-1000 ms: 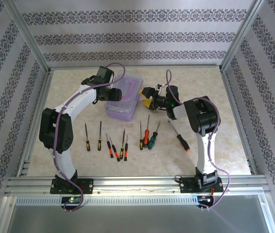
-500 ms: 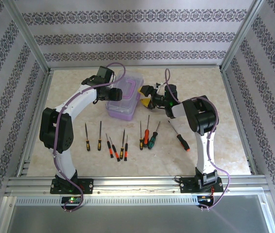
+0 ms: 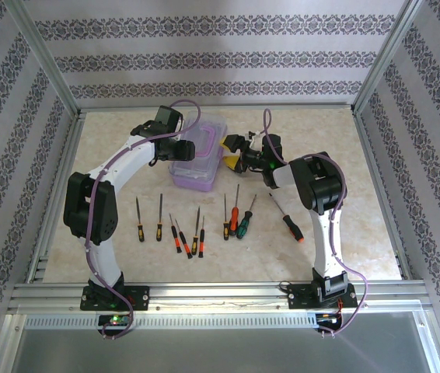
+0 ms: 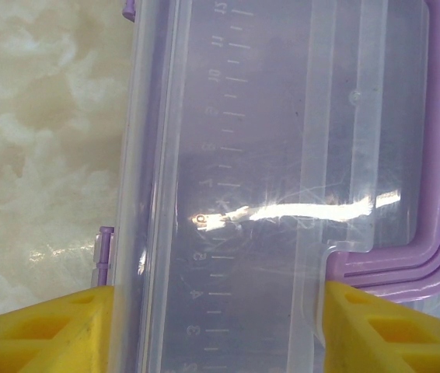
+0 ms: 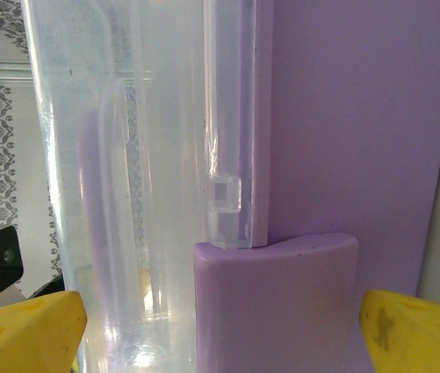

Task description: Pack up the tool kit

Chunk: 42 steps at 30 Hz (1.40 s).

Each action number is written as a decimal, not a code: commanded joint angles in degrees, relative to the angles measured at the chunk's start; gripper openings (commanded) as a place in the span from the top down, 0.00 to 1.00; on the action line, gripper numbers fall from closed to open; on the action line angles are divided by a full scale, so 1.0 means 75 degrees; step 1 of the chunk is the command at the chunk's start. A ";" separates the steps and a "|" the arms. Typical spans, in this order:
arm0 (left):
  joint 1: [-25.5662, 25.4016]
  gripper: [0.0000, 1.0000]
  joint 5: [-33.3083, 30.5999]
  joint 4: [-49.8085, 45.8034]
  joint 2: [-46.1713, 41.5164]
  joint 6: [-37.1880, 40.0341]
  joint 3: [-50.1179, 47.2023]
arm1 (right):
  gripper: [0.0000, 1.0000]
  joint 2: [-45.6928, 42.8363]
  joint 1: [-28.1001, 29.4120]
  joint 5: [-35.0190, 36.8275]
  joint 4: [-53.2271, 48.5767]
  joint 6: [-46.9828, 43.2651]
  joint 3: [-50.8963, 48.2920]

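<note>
The tool kit's purple box [image 3: 199, 158] stands at the middle back of the table, its clear lid [image 4: 267, 140] down and the purple handle [image 4: 438, 194] lying flat. My left gripper [image 3: 179, 149] reaches it from the left. Its yellow fingers [image 4: 57, 334] press on both sides of the lid, so it is shut on the box. My right gripper [image 3: 230, 153] is at the box's right end, open, with its fingers [image 5: 26, 334] wide of the purple latch [image 5: 282, 311] on both sides. Several screwdrivers [image 3: 196, 233] lie in a row in front of the box.
A larger black and red screwdriver [image 3: 288, 221] lies apart at the right, close to the right arm. A green-handled one [image 3: 246, 219] and red ones [image 3: 225, 217] lie just below the right gripper. The marbled tabletop [image 3: 111, 148] is fenced by metal rails [image 3: 57, 202].
My right gripper has moved slightly left, closer to the box's end, and its jaws have widened around the latch. The left gripper and the box have stayed put.
</note>
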 commanded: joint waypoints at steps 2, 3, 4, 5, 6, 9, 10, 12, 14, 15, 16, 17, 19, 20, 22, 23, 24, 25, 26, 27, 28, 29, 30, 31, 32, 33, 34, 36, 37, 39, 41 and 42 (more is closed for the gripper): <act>-0.0247 0.38 0.0859 -0.0656 0.0737 0.0304 -0.0292 | 0.08 -0.0065 -0.0083 -0.0259 0.1126 0.0412 -0.0103; -0.0252 0.38 0.0903 -0.0687 0.0705 0.0322 -0.0272 | 0.08 -0.0105 -0.0140 -0.0350 0.1232 0.0439 -0.0140; -0.0248 0.37 0.0901 -0.0724 0.0672 0.0322 -0.0247 | 0.07 -0.0128 -0.0185 -0.0417 0.1159 0.0380 -0.0141; -0.0257 0.37 0.0900 -0.0752 0.0606 0.0339 -0.0199 | 0.07 -0.0164 -0.0221 -0.0513 0.1064 0.0283 -0.0136; -0.0247 0.35 0.0925 -0.0787 0.0518 0.0350 -0.0172 | 0.07 -0.0199 -0.0251 -0.0591 0.0900 0.0160 -0.0130; -0.0244 0.29 0.1075 -0.0837 0.0318 0.0284 0.0056 | 0.07 -0.0253 -0.0356 -0.0715 0.0621 -0.0015 -0.0165; -0.0236 0.27 0.1124 -0.0928 0.0328 0.0268 0.0191 | 0.06 -0.0253 -0.0396 -0.0732 0.0577 -0.0023 -0.0162; -0.0245 0.25 0.1118 -0.1302 0.0444 0.0300 0.0701 | 0.07 -0.0241 -0.0463 -0.0801 0.0499 -0.0047 -0.0150; -0.0235 0.23 0.0996 -0.1719 0.0659 0.0371 0.1312 | 0.07 -0.0226 -0.0515 -0.0823 0.0490 -0.0068 -0.0163; -0.0235 0.23 0.0942 -0.1924 0.0786 0.0406 0.1671 | 0.06 -0.0229 -0.0539 -0.0836 0.0475 -0.0091 -0.0162; -0.0242 0.23 0.0860 -0.2088 0.0916 0.0421 0.1987 | 0.07 -0.0241 -0.0546 -0.0834 0.0481 -0.0111 -0.0180; -0.0238 0.22 0.0766 -0.2284 0.1076 0.0432 0.2333 | 0.07 -0.0241 -0.0544 -0.0817 0.0467 -0.0123 -0.0199; -0.0242 0.22 0.0600 -0.2646 0.1424 0.0429 0.2990 | 0.07 -0.0238 -0.0548 -0.0811 0.0411 -0.0164 -0.0244; -0.0237 0.22 0.0485 -0.2831 0.1612 0.0401 0.3284 | 0.07 -0.0223 -0.0552 -0.0830 0.0400 -0.0176 -0.0262; -0.0246 0.22 0.0239 -0.3101 0.1944 0.0327 0.3797 | 0.07 -0.0206 -0.0549 -0.0878 0.0383 -0.0198 -0.0285; -0.0249 0.22 0.0125 -0.3192 0.2063 0.0279 0.3951 | 0.07 -0.0206 -0.0562 -0.0880 0.0393 -0.0198 -0.0315; -0.0244 0.22 -0.0020 -0.3326 0.2203 0.0227 0.4105 | 0.06 -0.0196 -0.0561 -0.0885 0.0387 -0.0196 -0.0329; -0.0246 0.22 -0.0134 -0.3421 0.2307 0.0195 0.4227 | 0.07 -0.0183 -0.0566 -0.0899 0.0381 -0.0191 -0.0329; -0.0246 0.22 -0.0182 -0.3465 0.2378 0.0187 0.4299 | 0.07 -0.0182 -0.0565 -0.0929 0.0372 -0.0207 -0.0329; -0.0258 0.21 -0.0184 -0.3453 0.2434 0.0187 0.4308 | 0.07 -0.0183 -0.0580 -0.0952 0.0358 -0.0212 -0.0339; -0.0269 0.21 -0.0146 -0.3458 0.2481 0.0193 0.4334 | 0.07 -0.0180 -0.0576 -0.0949 0.0358 -0.0241 -0.0350; -0.0281 0.20 -0.0094 -0.3455 0.2514 0.0219 0.4347 | 0.06 -0.0174 -0.0582 -0.0962 0.0346 -0.0252 -0.0353; -0.0311 0.20 -0.0051 -0.3473 0.2557 0.0244 0.4367 | 0.07 -0.0151 -0.0578 -0.0957 0.0346 -0.0236 -0.0353; -0.0331 0.19 0.0001 -0.3494 0.2576 0.0266 0.4385 | 0.07 -0.0111 -0.0575 -0.0965 0.0395 -0.0204 -0.0331; -0.0353 0.18 0.0056 -0.3490 0.2576 0.0273 0.4385 | 0.07 -0.0075 -0.0555 -0.0967 0.0425 -0.0172 -0.0308; -0.0371 0.18 0.0133 -0.3481 0.2579 0.0288 0.4385 | 0.06 -0.0038 -0.0553 -0.0970 0.0480 -0.0122 -0.0283; -0.0386 0.16 0.0199 -0.3466 0.2558 0.0281 0.4409 | 0.06 -0.0003 -0.0546 -0.0944 0.0498 -0.0103 -0.0271; -0.0430 0.13 0.0260 -0.3504 0.2524 0.0269 0.4509 | 0.06 0.0055 -0.0487 -0.0930 0.0487 -0.0049 -0.0196; -0.0433 0.12 0.0279 -0.3511 0.2518 0.0258 0.4574 | 0.06 0.0081 -0.0460 -0.0934 0.0487 -0.0025 -0.0134; -0.0458 0.10 0.0309 -0.3530 0.2546 0.0237 0.4681 | 0.06 0.0087 -0.0440 -0.0887 0.0504 0.0004 -0.0108; -0.0477 0.10 0.0297 -0.3599 0.2608 0.0240 0.4777 | 0.06 0.0087 -0.0447 -0.0844 0.0543 0.0066 -0.0128; -0.0482 0.10 0.0322 -0.3613 0.2643 0.0255 0.4778 | 0.06 0.0094 -0.0469 -0.0818 0.0587 0.0107 -0.0148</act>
